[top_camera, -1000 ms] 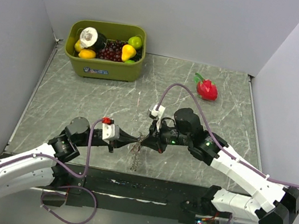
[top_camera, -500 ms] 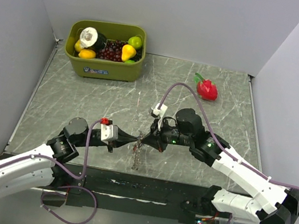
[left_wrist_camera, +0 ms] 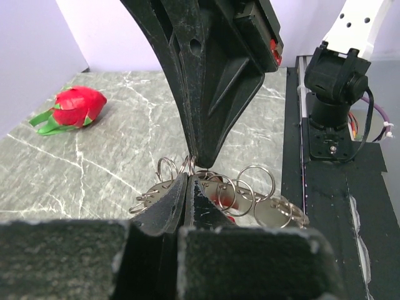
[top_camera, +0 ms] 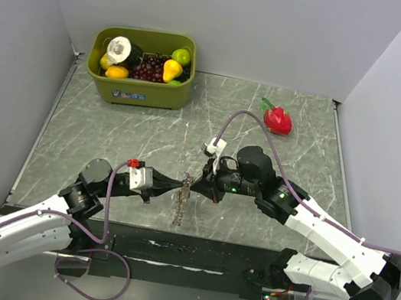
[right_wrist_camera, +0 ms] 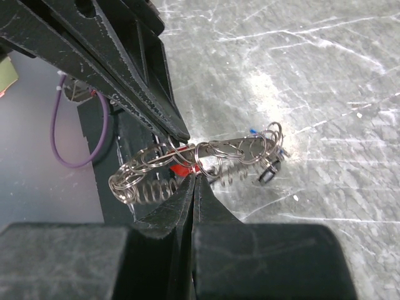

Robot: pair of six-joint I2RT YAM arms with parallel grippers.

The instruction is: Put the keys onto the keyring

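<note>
The keyring (top_camera: 181, 201), a metal bar strung with several split rings, hangs above the marble table between both grippers. My left gripper (top_camera: 181, 187) comes from the left and my right gripper (top_camera: 192, 188) from the right, tips almost touching. In the left wrist view my left gripper (left_wrist_camera: 187, 178) is shut on the rings (left_wrist_camera: 253, 187). In the right wrist view my right gripper (right_wrist_camera: 195, 178) is shut on a ring of the keyring (right_wrist_camera: 219, 150), beside a red key head (right_wrist_camera: 181, 169). A black key head (right_wrist_camera: 265, 175) dangles at the far end. Most of the keys are hidden by rings and fingers.
A green bin (top_camera: 148, 96) of toy fruit stands at the back left. A red dragon fruit toy (top_camera: 277, 119) lies at the back right. The black mounting strip (top_camera: 182, 254) runs along the near edge under the arms. Grey walls close in both sides.
My left wrist has drawn back slightly to the left, and the right wrist has shifted slightly right. Both grippers stay shut on the keyring, which hangs a little more to the left.
</note>
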